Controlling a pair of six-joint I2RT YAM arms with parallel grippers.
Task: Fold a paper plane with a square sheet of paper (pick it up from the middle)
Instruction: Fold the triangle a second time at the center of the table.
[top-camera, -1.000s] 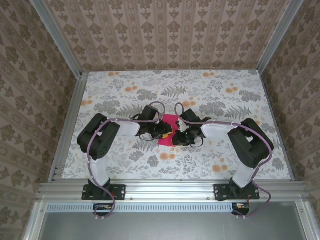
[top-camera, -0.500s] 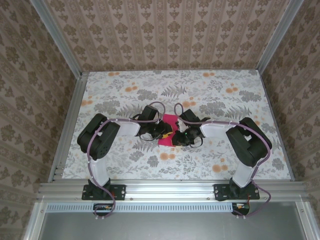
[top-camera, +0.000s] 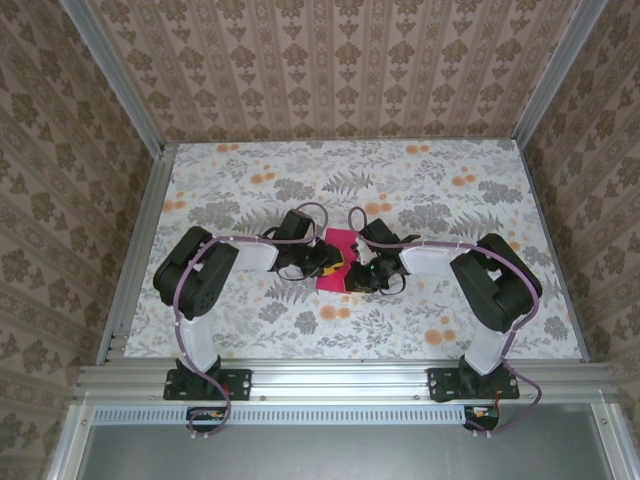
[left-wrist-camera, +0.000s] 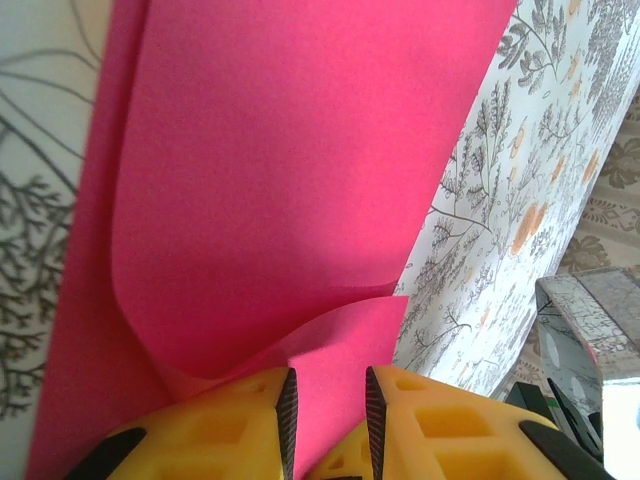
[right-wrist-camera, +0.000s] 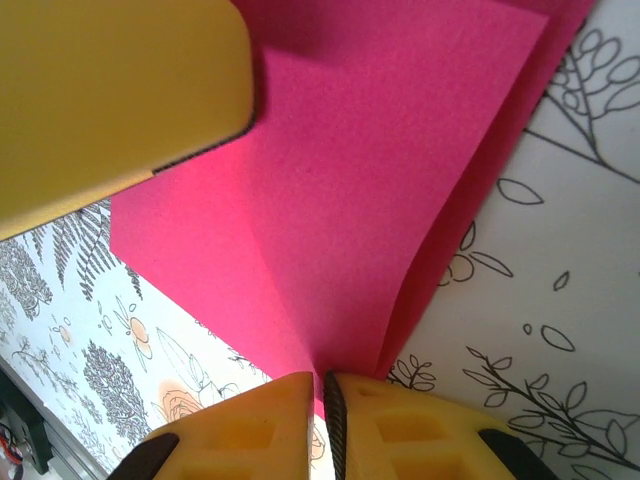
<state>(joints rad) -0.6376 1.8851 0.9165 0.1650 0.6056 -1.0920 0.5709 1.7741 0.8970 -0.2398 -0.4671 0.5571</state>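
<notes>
From above, we see the thin, matte, bright magenta-pink paper sheet (top-camera: 341, 240) lying partly folded in the middle of the flower-printed table (top-camera: 250, 325). The left claw (top-camera: 335, 264) and the right claw (top-camera: 353, 272) meet over its near part. In the left wrist view the sheet (left-wrist-camera: 280, 170) spreads away from the left claw (left-wrist-camera: 330, 398), and one layer curls up toward the yellow fingers (left-wrist-camera: 225, 425). The jaws stand a narrow gap apart with pink between them, and we cannot tell if they really hold it. In the right wrist view the right claw (right-wrist-camera: 322, 392) is almost fully closed and pinches a raised fold of the sheet (right-wrist-camera: 380, 180), near the left claw's finger (right-wrist-camera: 120, 90). We judge the paper very light, limp and easy to crease or tear, so it is better taken gently at a folded edge.
</notes>
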